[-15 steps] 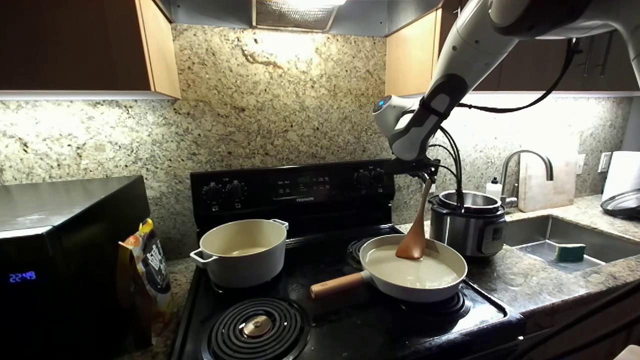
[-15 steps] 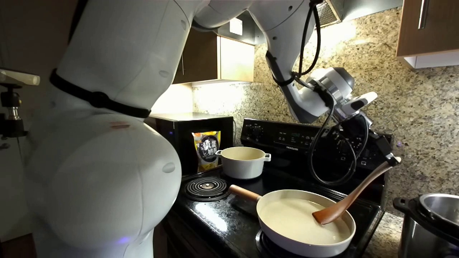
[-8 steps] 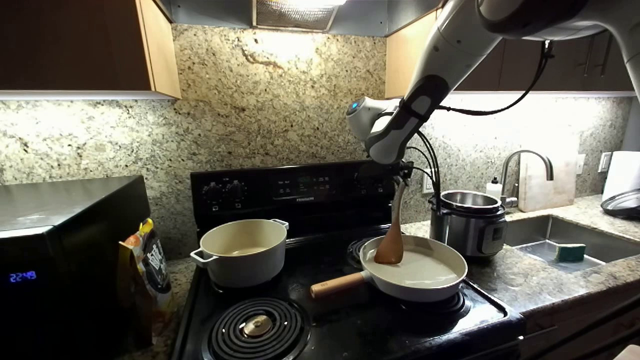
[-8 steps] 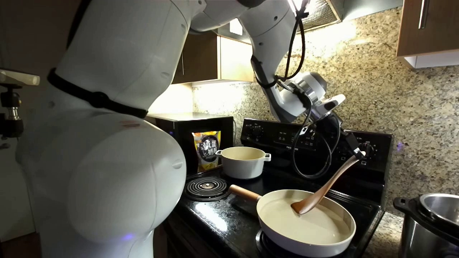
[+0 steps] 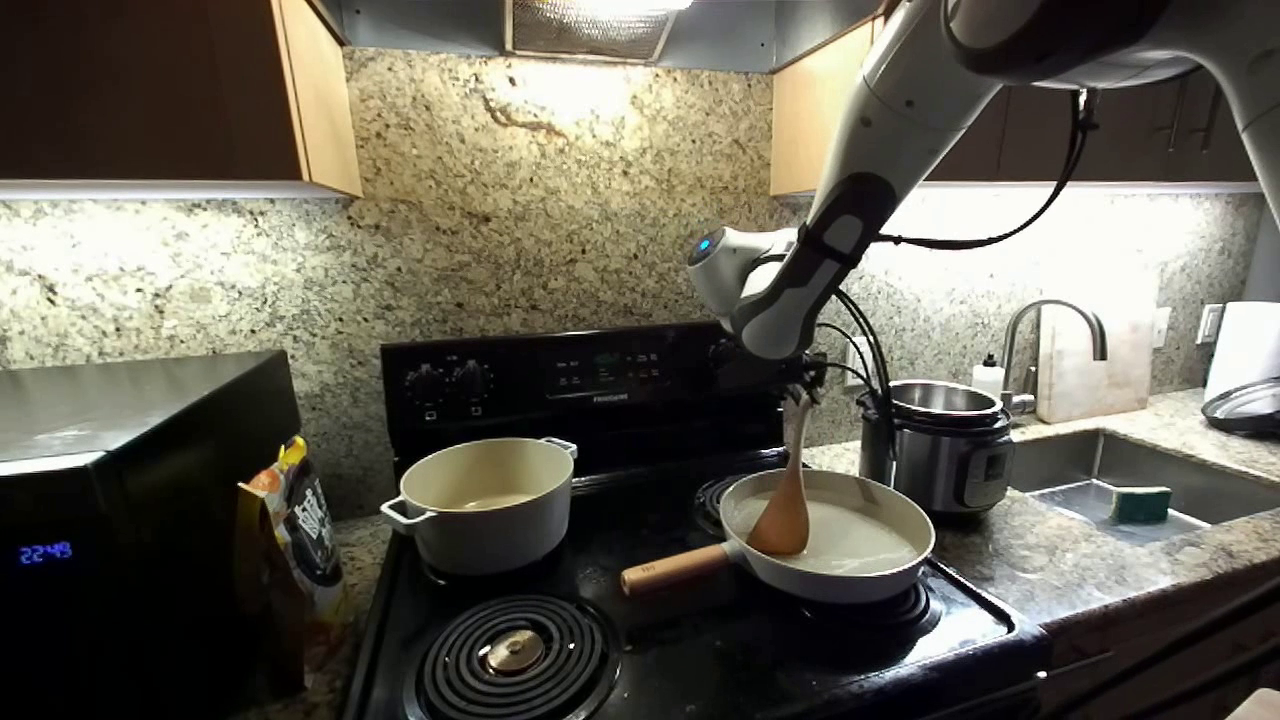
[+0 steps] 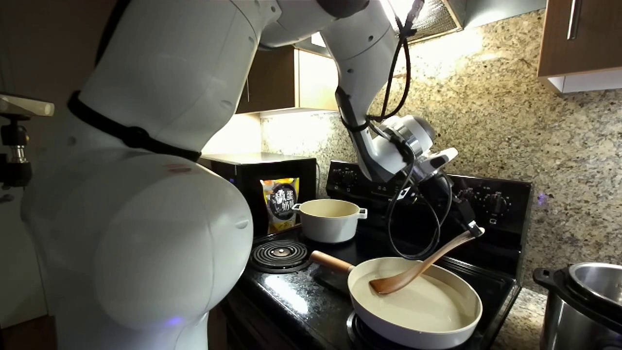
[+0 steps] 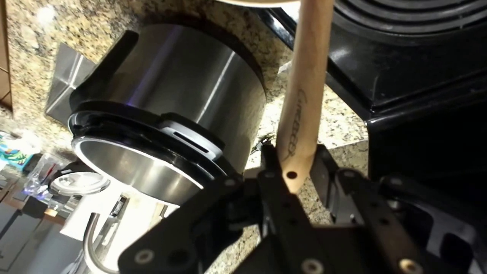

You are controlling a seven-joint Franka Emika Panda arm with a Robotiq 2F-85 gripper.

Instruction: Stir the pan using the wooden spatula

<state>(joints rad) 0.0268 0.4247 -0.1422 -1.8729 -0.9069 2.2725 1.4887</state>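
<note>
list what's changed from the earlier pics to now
The wooden spatula has swept across the pan toward its wooden handle. The gripper moved the same way and sits slightly lower, its grip on the wooden spatula unchanged; nothing was let go. The pan and the two-handled pot stayed put.

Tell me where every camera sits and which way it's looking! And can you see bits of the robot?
In an exterior view: out in front of the stove, facing the speckled wall; the robot's arm reaches in from top right.
In an exterior view: close beside the arm, which fills the picture's left, looking slantwise at the stove and microwave.
In the wrist view: on the arm's end, looking past the wooden spatula at the steel cooker; only robot bit: the pincer.
Both exterior views share the pan and deeper pot.
</note>
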